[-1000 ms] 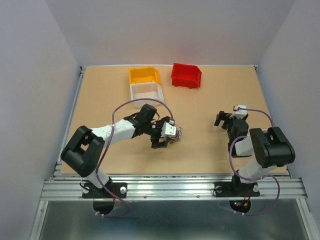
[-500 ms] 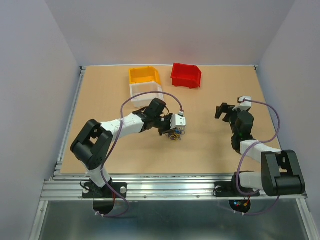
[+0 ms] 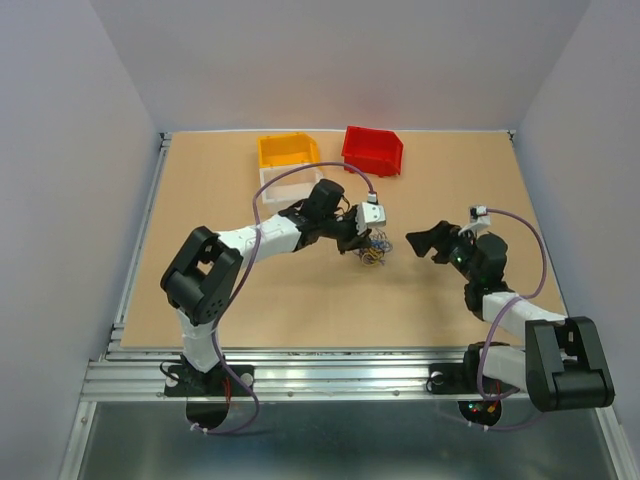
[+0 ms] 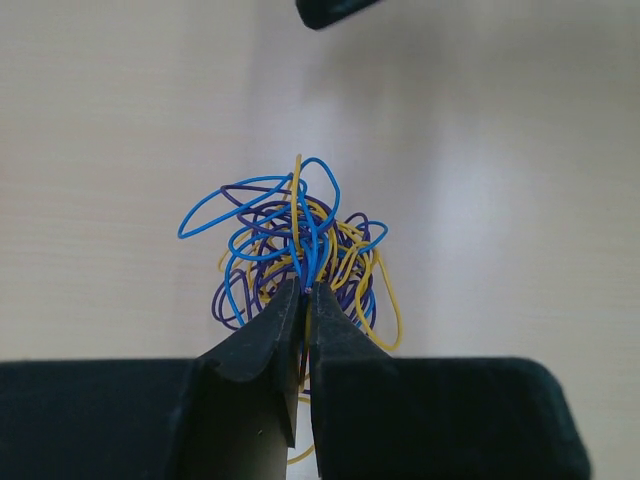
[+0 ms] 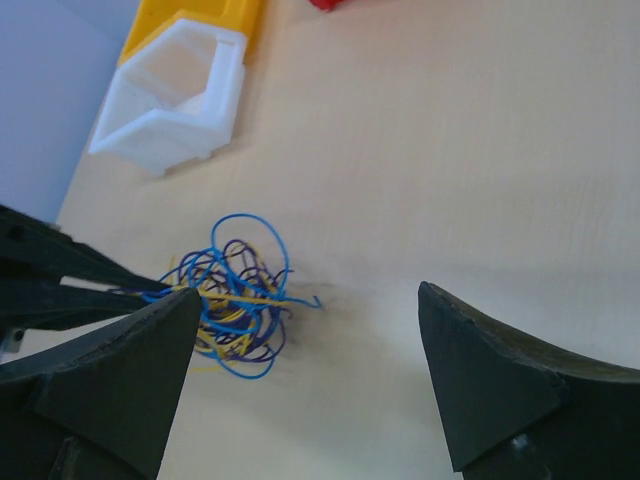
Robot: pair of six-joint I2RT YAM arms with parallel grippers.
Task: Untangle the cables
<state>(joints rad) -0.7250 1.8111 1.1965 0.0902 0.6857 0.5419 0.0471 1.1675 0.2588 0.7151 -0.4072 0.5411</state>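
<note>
The cables (image 3: 374, 251) are a small tangled ball of thin blue, yellow and purple wires near the table's middle. My left gripper (image 3: 364, 243) is shut on the cables (image 4: 300, 240): in the left wrist view the jaws (image 4: 307, 290) pinch several strands at their tips, and loops spread out beyond them. My right gripper (image 3: 421, 242) points left at the ball from a short way off, open and holding nothing. In the right wrist view the cables (image 5: 236, 300) lie beside the left fingertip, and the right gripper (image 5: 310, 293) stands wide.
At the back of the table stand a yellow bin (image 3: 288, 150), a white bin (image 3: 291, 183) just in front of it, and a red bin (image 3: 372, 150). The white bin (image 5: 170, 98) shows beyond the tangle in the right wrist view.
My left gripper has shut on the tangle and carried it right and away from the base. My right gripper has swung left toward the tangle.
</note>
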